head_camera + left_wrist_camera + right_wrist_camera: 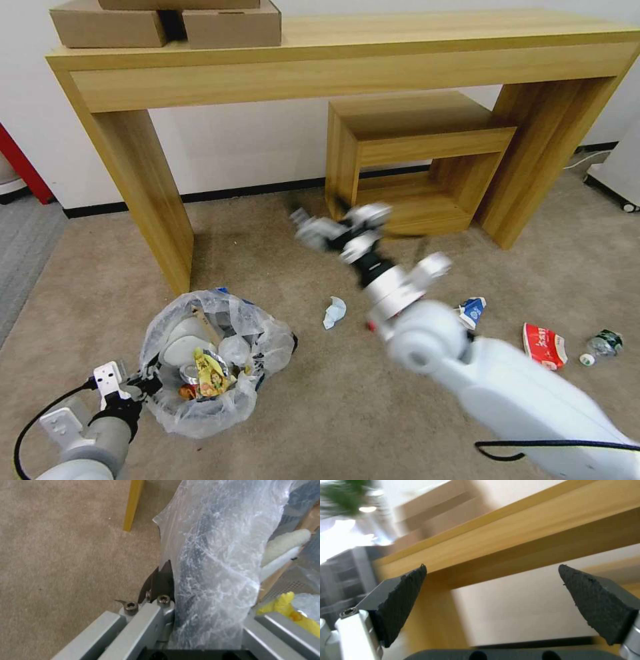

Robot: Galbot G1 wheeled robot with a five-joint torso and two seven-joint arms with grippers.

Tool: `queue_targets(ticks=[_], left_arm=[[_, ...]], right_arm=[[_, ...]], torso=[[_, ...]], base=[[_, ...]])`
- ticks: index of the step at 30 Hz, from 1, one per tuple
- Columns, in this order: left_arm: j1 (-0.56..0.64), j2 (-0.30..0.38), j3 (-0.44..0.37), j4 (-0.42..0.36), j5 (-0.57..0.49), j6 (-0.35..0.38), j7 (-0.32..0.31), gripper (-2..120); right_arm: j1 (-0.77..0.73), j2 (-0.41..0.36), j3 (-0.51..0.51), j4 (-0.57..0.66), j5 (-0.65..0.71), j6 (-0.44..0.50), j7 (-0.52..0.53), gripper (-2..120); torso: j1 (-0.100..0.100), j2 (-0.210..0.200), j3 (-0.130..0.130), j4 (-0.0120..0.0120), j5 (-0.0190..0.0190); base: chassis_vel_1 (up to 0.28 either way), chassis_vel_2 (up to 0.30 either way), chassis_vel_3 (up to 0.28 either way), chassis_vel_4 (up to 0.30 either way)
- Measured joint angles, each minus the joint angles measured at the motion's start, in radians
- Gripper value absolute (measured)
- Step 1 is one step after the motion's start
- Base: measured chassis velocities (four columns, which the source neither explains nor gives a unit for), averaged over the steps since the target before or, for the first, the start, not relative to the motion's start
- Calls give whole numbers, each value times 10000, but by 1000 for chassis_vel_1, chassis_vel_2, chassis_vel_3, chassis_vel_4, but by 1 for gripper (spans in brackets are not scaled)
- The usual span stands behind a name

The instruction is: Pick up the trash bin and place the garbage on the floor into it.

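Left gripper, at the lower left of the head view: fingers clenched on the rim of the trash bin, with the translucent bag liner pinched between them. The bin sits low over the beige floor, just in front of the left leg of the wooden console table. Inside it lie a yellow wrapper, a white slipper, a wooden stick and crumpled white pieces; the print on the wrapper cannot be read.

Right gripper, raised above the carpet in front of the small wooden stool under the table: fingers spread wide apart and gripping nothing, their black textured pads facing the table's edge.

Garbage on the floor, five pieces counted: one white tissue near the middle of the carpet; one blue-white carton beside the right arm; one red wrapper partly hidden behind that arm; one red wrapper with white writing too small to read; one crushed clear bottle with a green label, nearest the right edge.

Three cardboard boxes stand at the tabletop's left end.
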Motion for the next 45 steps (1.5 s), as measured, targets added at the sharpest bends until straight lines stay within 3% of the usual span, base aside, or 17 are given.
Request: queue_targets(ticks=[1, 2, 3, 6, 10, 18, 26, 29, 45], left_arm=[[-22, 11, -11, 9, 23, -14, 7, 0], [-34, 25, -20, 15, 52, -20, 20, 0], [-34, 25, -20, 15, 52, -20, 20, 0], [-76, 87, -25, 36, 103, -56, 44, 0], [-142, 160, -10, 55, 30, -63, 36, 0], [-358, 263, 38, 284, -90, -112, 3, 0], [-498, 337, 70, 430, -175, -117, -23, 0], [-518, 337, 101, 443, -168, -117, -45, 0], [-584, 355, 227, 514, -174, -170, -7, 0]], right_arm=[[-902, -23, 1201, 147, -236, -150, 278, 100], [-1389, -12, 1838, 196, -413, -216, 369, 100], [-1389, -12, 1838, 196, -413, -216, 369, 100], [-3115, 158, 3918, 233, -1575, -282, 524, 100], [-4339, 514, 4798, 168, -2347, -300, 767, 100], [-5727, 1311, 5239, -377, -3949, 138, 891, 100], [-6363, 1862, 5339, -622, -4466, 526, 777, 100], [-6646, 2426, 5370, -798, -5009, 840, 664, 100], [-7046, 2958, 5559, -1087, -5517, 1061, 512, 100]], torso=[[0, 0, 0, -2, 1], [0, -1, 0, -2, 2], [0, -1, 0, -2, 2], [-1, 0, 0, -1, -1], [-1, 0, -1, -2, -3], [-1, 0, 0, 1, -2], [-1, 0, 0, 0, -3], [-1, 0, 0, 1, -3], [-1, 0, 0, 0, -3]], base=[[0, 0, 0, 0], [0, 0, 0, 0], [0, 0, 0, 0], [0, 0, 0, 0], [0, 0, 0, 0], [0, 0, 0, 0], [0, 0, 0, 0], [0, 0, 0, 0], [0, 0, 0, 0]])
